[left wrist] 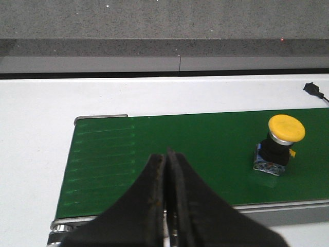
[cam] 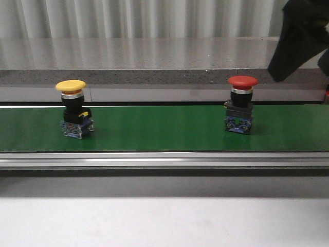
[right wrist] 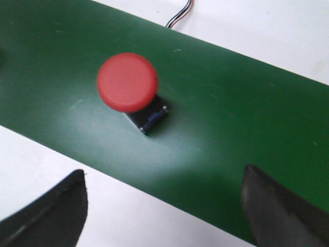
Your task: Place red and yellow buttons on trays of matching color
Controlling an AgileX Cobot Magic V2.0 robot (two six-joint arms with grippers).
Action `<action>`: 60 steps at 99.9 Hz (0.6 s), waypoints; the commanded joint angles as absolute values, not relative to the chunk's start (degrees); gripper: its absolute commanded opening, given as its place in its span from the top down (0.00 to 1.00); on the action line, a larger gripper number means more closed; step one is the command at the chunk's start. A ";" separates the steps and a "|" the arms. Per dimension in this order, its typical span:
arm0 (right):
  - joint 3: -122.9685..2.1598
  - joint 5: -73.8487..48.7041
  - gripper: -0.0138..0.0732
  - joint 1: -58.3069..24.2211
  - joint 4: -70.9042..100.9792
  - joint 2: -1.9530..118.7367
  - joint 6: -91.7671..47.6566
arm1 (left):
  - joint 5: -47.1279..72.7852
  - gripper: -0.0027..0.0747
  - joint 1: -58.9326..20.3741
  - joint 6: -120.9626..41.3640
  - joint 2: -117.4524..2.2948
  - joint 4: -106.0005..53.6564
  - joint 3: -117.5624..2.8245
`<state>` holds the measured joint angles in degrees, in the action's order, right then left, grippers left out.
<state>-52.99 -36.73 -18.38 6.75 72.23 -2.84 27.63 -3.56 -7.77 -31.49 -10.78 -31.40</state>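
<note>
A yellow button (cam: 72,109) stands upright on the left of the green belt (cam: 159,128), and a red button (cam: 240,105) stands upright on the right. In the left wrist view my left gripper (left wrist: 167,154) is shut and empty, hovering over the belt's end, with the yellow button (left wrist: 280,146) well off to one side. My right gripper (right wrist: 162,172) is open and empty, looking down on the red button (right wrist: 128,85), which lies beyond the fingertips (right wrist: 61,206) rather than between them. The right arm (cam: 300,36) shows dark at the front view's upper right. The trays are out of view.
An aluminium rail (cam: 164,159) runs along the belt's front edge, with white tabletop (cam: 164,221) before it. A grey ledge (cam: 154,54) runs behind the belt. A black plug (left wrist: 313,90) and thin wires (right wrist: 181,14) lie off the belt's back edge.
</note>
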 commanded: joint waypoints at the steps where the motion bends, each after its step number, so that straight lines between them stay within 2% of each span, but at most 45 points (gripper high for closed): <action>1: -56.68 -34.25 0.15 -19.34 7.15 74.18 -3.49 | 23.25 0.99 -4.12 -7.56 -31.43 -11.72 -33.02; 23: -60.59 -33.58 0.15 -19.53 7.10 81.17 -3.49 | 23.25 0.99 -4.12 -7.56 -31.43 -11.72 -33.02; 30: -61.74 -33.23 0.19 -19.46 6.75 83.22 -3.49 | 23.25 0.99 -4.12 -7.56 -31.43 -11.72 -33.02; 49: -64.55 -33.15 0.47 -19.13 6.22 87.36 -3.49 | 23.25 0.99 -4.12 -7.56 -31.43 -11.72 -33.02; 60: -66.14 -34.92 0.58 -17.93 6.22 88.33 -3.44 | 23.25 0.99 -4.12 -7.56 -31.43 -11.72 -33.02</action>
<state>-63.47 -35.85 -19.04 6.38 89.78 -2.84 27.63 -3.56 -7.77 -31.49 -10.78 -31.40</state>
